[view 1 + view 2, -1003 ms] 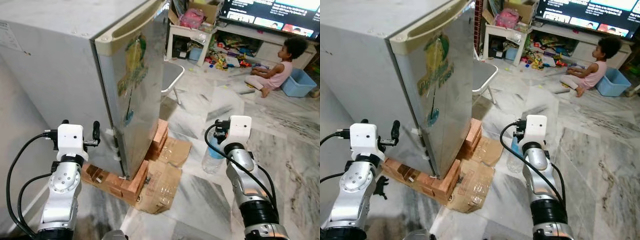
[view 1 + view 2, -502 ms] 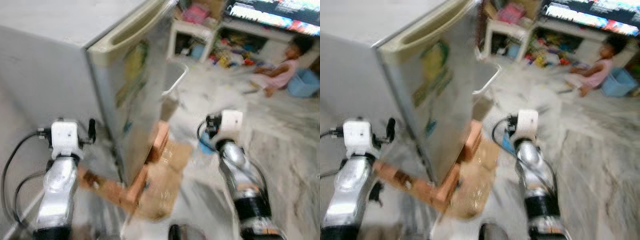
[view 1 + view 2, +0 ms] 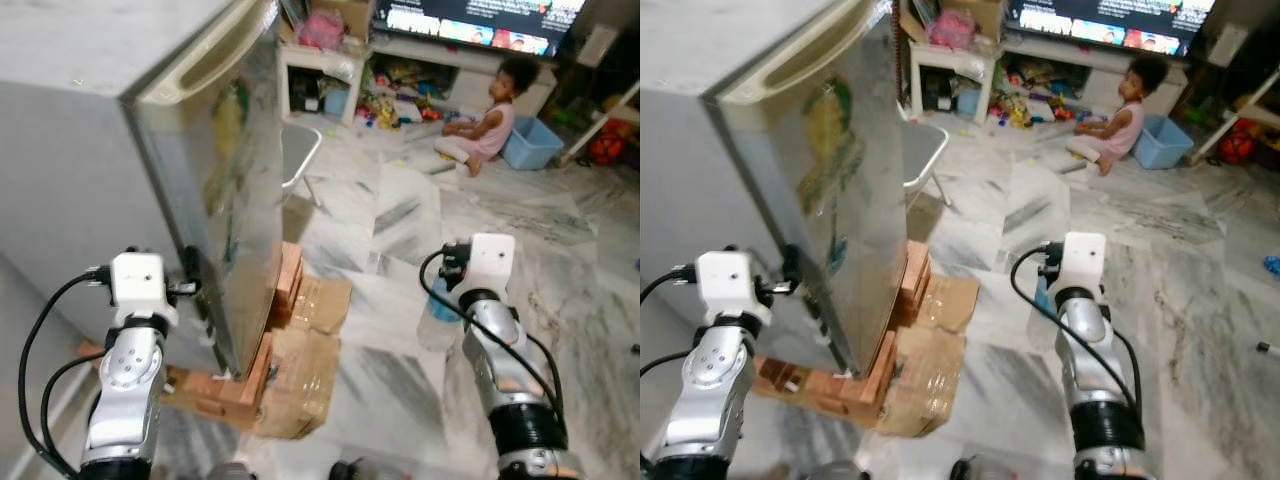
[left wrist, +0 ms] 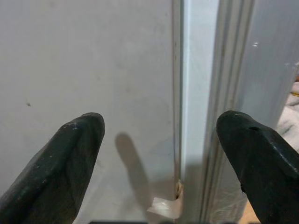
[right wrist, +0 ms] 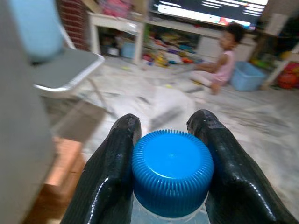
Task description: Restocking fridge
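The fridge (image 3: pixel 150 150) fills the upper left of the left eye view, its door shut, standing on bricks (image 3: pixel 262 360) with flattened cardboard (image 3: pixel 310 345) beside them on the marble floor (image 3: pixel 400 230).

At lower right of that view the right gripper (image 5: pixel 166 172) is clamped on a bottle (image 3: pixel 437 315), which hangs just below the white wrist housing, over the floor and well apart from the fridge. In the right wrist view the two black fingers (image 5: pixel 110 177) press against either side of the bottle's blue cap (image 5: pixel 172 170), which sits squarely between them at the bottom centre of the frame; a little of the clear neck shows under the cap.

At lower left of the left eye view the left gripper (image 4: pixel 163 149) is raised close to the fridge's side, near the door edge. In the left wrist view its fingers (image 4: pixel 60 168) stand wide apart with nothing between them, pointing at the grey side wall of the fridge and the pale vertical seam where the door meets the body; a scrap of tape (image 4: pixel 163 207) sits at the foot of that seam.

In the upper middle of the left eye view a folding chair (image 3: pixel 298 155) stands beyond the fridge. Farther back, at the top right, a person (image 3: pixel 490 115) sits on the floor beside a blue tub (image 3: pixel 530 145), with scattered toys (image 3: pixel 400 100) and a lit TV (image 3: pixel 465 18) behind.
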Motion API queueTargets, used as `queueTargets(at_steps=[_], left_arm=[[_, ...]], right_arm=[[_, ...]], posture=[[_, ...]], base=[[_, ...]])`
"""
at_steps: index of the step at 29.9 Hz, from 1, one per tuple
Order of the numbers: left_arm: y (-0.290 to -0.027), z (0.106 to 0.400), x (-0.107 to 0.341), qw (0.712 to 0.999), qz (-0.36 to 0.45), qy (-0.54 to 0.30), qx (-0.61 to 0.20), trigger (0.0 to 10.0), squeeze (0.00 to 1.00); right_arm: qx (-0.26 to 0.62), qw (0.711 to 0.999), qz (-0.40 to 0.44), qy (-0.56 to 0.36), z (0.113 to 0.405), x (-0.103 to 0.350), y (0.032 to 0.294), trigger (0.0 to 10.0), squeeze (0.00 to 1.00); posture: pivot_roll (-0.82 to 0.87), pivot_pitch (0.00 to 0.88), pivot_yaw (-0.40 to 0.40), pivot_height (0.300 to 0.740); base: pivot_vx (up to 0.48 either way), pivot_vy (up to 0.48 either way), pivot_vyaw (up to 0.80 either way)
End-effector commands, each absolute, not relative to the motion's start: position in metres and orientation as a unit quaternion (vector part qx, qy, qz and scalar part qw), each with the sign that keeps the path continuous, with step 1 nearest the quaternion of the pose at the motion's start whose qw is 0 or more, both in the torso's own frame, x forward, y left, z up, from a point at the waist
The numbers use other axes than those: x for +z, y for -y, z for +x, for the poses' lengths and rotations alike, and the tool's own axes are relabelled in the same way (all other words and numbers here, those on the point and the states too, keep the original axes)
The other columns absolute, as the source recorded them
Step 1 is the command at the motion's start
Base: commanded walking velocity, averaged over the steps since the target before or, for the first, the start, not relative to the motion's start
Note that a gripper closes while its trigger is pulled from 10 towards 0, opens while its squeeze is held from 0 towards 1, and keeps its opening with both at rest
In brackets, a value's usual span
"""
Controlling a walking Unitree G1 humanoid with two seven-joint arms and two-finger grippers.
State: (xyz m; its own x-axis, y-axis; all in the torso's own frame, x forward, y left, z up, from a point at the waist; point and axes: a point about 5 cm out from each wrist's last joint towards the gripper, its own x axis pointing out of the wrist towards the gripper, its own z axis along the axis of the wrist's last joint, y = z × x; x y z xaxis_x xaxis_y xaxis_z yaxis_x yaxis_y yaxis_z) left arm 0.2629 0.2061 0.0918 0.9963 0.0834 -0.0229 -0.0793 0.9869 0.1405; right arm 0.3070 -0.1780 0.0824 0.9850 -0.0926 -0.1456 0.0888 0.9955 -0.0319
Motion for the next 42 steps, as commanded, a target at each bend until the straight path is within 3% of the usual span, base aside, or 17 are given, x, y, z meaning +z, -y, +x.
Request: queueTargets(at_steps=[1, 13, 29, 34, 38, 40, 42], left_arm=[[-0.200, 0.267, 0.097, 0.998, 0.066, -0.002, 0.024, 10.0, 0.00], [-0.184, 0.278, 0.104, 0.997, 0.063, -0.004, -0.054, 10.0, 0.00], [-0.172, 0.314, 0.103, 0.997, 0.055, -0.035, -0.044, 10.0, 0.00], [-0.134, 0.321, 0.116, 0.988, 0.051, -0.011, -0.148, 10.0, 0.00], [-0.078, 0.310, 0.132, 0.950, 0.059, 0.006, -0.306, 10.0, 0.00], [-0.044, 0.295, 0.142, 0.916, 0.053, 0.023, -0.396, 10.0, 0.00], [-0.032, 0.288, 0.145, 0.901, 0.052, 0.030, -0.429, 10.0, 0.00]], right_arm=[[-0.051, 0.997, -0.020, -0.062, 0.308, 0.089, 0.184, 10.0, 0.00], [-0.051, 0.997, -0.018, -0.056, 0.310, 0.094, 0.181, 10.0, 0.00], [-0.043, 0.997, 0.000, -0.061, 0.301, 0.095, 0.173, 10.0, 0.00], [-0.053, 0.996, 0.009, -0.077, 0.285, 0.095, 0.179, 10.0, 0.00], [-0.086, 0.991, -0.002, -0.100, 0.267, 0.093, 0.189, 10.0, 0.00], [-0.091, 0.991, -0.001, -0.099, 0.261, 0.093, 0.192, 10.0, 0.00], [-0.091, 0.991, -0.003, -0.101, 0.259, 0.093, 0.193, 10.0, 0.00]], posture=[[0.08, 0.000, -0.073, 0.740], [0.09, 0.025, -0.056, 0.740], [0.08, 0.008, -0.058, 0.740], [0.07, 0.000, -0.071, 0.740], [0.06, 0.000, -0.074, 0.740], [0.05, 0.000, -0.069, 0.740], [0.05, 0.000, -0.066, 0.740]], base=[[0.000, 0.000, 0.00], [0.000, 0.000, 0.00], [0.000, 0.000, 0.00], [0.000, 0.000, 0.00], [0.000, 0.000, 0.00], [0.000, 0.000, 0.00], [0.000, 0.000, 0.00]])
